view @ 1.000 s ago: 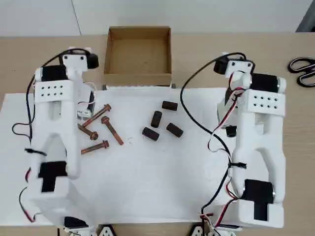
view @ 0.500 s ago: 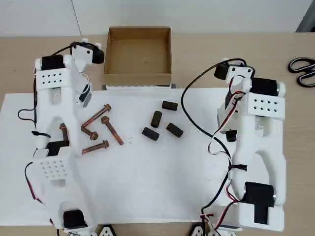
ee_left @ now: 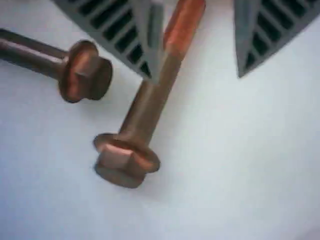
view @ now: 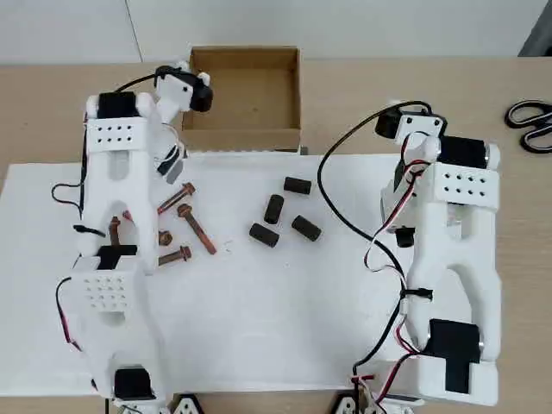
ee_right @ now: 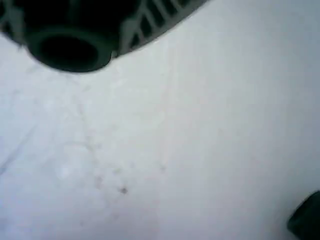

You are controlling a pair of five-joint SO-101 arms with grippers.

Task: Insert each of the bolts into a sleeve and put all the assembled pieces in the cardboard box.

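Four sleeves (view: 274, 208) lie loose mid-frame, none fitted | bolts (view: 197, 228) scattered centre-left | cardboard box (view: 241, 138), top, holds nothing | left gripper (ee_left: 197, 67) wide astride one bolt (ee_left: 145, 112) | right gripper (view: 401, 226) spread cannot be told

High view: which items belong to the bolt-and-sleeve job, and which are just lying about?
Job:
- copper bolts
- five black sleeves
- cardboard box

Lying about:
- scissors, far right edge
- white sheet, only the work surface
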